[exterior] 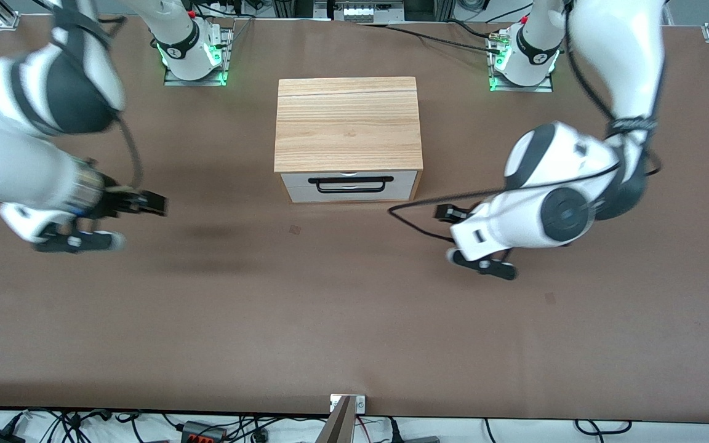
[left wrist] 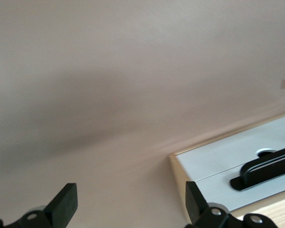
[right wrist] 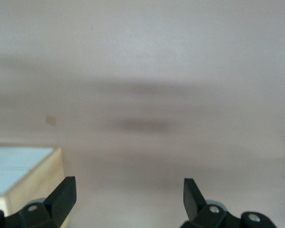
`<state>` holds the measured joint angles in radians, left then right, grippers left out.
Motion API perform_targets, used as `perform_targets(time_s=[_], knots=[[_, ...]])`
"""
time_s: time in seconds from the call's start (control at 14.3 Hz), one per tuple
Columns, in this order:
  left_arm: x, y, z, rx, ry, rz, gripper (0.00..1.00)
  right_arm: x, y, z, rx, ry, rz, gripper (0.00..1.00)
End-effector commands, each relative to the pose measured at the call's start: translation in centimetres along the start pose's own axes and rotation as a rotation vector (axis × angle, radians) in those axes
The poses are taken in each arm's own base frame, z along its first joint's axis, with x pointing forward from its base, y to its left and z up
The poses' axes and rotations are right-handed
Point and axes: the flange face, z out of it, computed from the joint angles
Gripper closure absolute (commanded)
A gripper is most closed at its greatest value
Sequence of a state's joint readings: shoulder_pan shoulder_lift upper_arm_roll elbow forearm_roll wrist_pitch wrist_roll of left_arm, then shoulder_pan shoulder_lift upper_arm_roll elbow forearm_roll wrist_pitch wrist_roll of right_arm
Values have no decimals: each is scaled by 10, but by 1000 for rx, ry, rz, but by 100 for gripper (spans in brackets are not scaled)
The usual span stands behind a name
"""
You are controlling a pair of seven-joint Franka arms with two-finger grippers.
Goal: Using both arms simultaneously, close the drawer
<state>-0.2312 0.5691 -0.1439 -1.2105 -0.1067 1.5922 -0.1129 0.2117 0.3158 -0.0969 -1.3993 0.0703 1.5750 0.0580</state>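
The light-wood box (exterior: 348, 123) stands mid-table between the arm bases. The drawer's white front (exterior: 391, 184) with its black wire handle (exterior: 349, 184) faces the front camera and looks flush with the box; no tray shows. My left gripper (exterior: 448, 213) is open and empty over the table beside the drawer front, toward the left arm's end. The left wrist view shows its gripper (left wrist: 130, 204), the white front (left wrist: 218, 164) and the handle (left wrist: 266, 171). My right gripper (exterior: 152, 203) is open and empty over the table toward the right arm's end. Its wrist view (right wrist: 128, 197) shows the box corner (right wrist: 35, 183).
The brown table (exterior: 330, 307) stretches wide around the box. The arm bases (exterior: 191, 55) (exterior: 524, 58) stand beside the box at the edge farthest from the front camera. A small mark (exterior: 295, 229) lies on the table in front of the drawer.
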Motion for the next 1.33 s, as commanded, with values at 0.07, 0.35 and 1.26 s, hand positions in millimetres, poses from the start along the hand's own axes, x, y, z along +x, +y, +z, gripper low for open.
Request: perform_targets(time_s=[0.07, 0.35, 1.26], knots=[[-42, -43, -52, 61, -66, -128, 0, -53, 49, -26, 19, -35, -37, 0], [-72, -91, -111, 46, 11, -205, 0, -86, 88, -32, -37, 82, 1, 0], [-130, -69, -149, 174, 94, -200, 0, -99, 118, -59, -27, 89, 56, 0]])
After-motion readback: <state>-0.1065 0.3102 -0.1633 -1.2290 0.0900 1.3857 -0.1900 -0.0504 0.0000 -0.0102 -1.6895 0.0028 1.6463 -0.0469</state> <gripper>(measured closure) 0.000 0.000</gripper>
